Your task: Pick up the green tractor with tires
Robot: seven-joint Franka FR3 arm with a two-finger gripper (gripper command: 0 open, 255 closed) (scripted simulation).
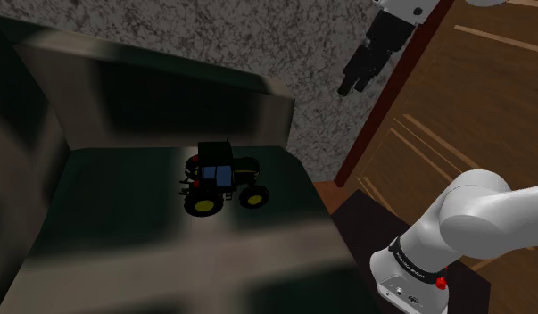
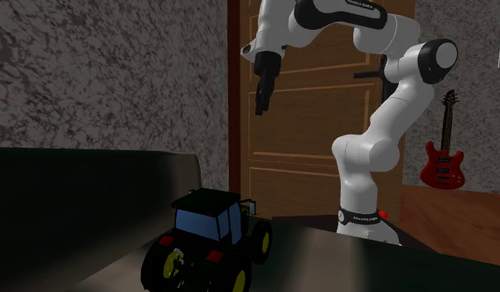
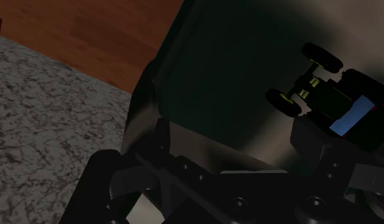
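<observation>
1. On the dark surface (image 1: 124, 223) with its raised back and raised side, you find the tractor (image 1: 220, 178) standing upright on all its tires, near the back edge.
2. In this dim light the tractor reads nearly black to you (not plainly green), with blue cab windows and yellow wheel hubs.
3. In the shoulder view its hood points toward that view's right and its hitch toward the left.
4. In the second exterior view the tractor (image 2: 208, 240) turns its rear to you, with the two big tires nearest and small red lights showing.
5. The pincer (image 1: 352, 86) hangs high, well apart from the tractor, up and toward the shoulder view's right, in front of the edge of the brown wooden door (image 1: 472, 116).
6. From the second exterior view you see the pincer (image 2: 261, 106) pointing straight down, above the tractor and a little to that view's right. The white arm (image 2: 381, 141) bends over from the right.
7. You cannot tell whether the pincer is released or clenched, and nothing is in its grasp.
8. In the wrist view the tractor (image 3: 340, 102) lies on the dark surface ahead of the hand, off to one side and untouched, with reddish wooden floor (image 3: 88, 32) beyond.
9. A grey speckled wall (image 1: 169, 36) stands behind the surface, and a red guitar (image 2: 443, 162) leans by the door.
</observation>
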